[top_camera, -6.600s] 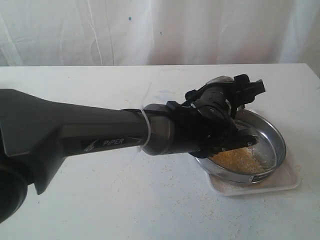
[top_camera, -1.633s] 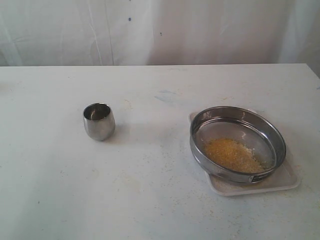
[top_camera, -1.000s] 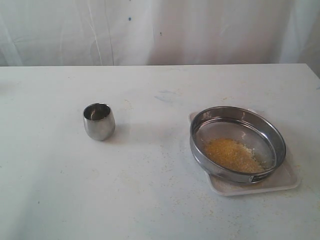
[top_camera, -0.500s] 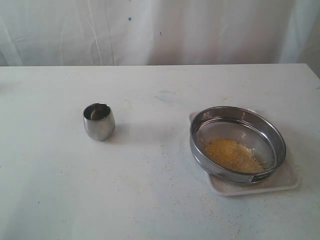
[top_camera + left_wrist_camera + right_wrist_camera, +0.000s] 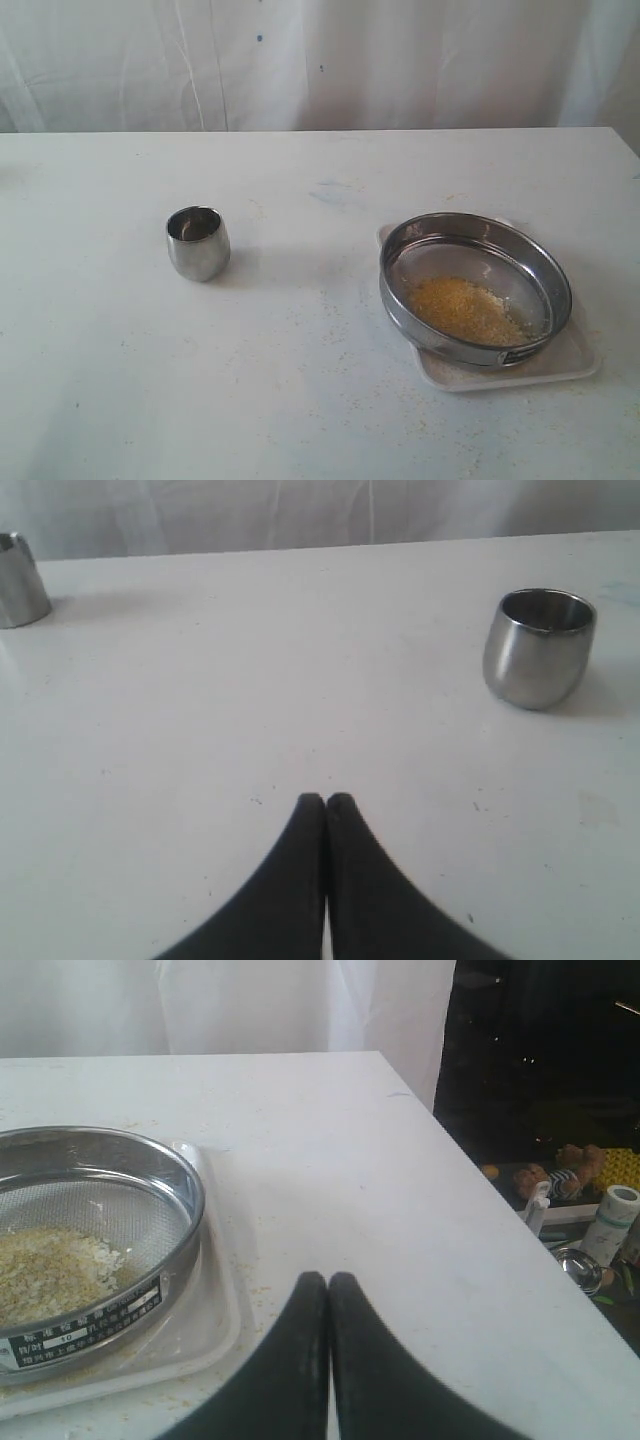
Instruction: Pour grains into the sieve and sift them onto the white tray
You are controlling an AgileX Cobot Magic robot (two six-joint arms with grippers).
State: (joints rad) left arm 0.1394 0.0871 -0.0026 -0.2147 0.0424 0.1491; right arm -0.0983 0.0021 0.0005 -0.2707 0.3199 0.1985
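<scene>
The round steel sieve (image 5: 476,285) rests on the white tray (image 5: 560,365) at the right of the table, with a heap of yellow grains (image 5: 462,308) on its mesh. In the right wrist view the sieve (image 5: 90,1250), its rim label, the grains (image 5: 50,1270) and the tray (image 5: 215,1290) lie beside my right gripper (image 5: 328,1278), which is shut and empty over bare table. My left gripper (image 5: 326,800) is shut and empty, well short of a small steel cup (image 5: 538,647). Neither arm shows in the exterior view.
The small steel cup (image 5: 198,242) stands upright left of centre. A second steel object (image 5: 20,580) sits at the edge of the left wrist view. Loose grains speckle the table around the tray. The table's right edge (image 5: 480,1210) drops to a dark area with clutter.
The left arm that reached over the sieve 6.6 s ago has withdrawn from the exterior view, and the cup stands on the table. Nothing on the table has moved over the last 1.6 s.
</scene>
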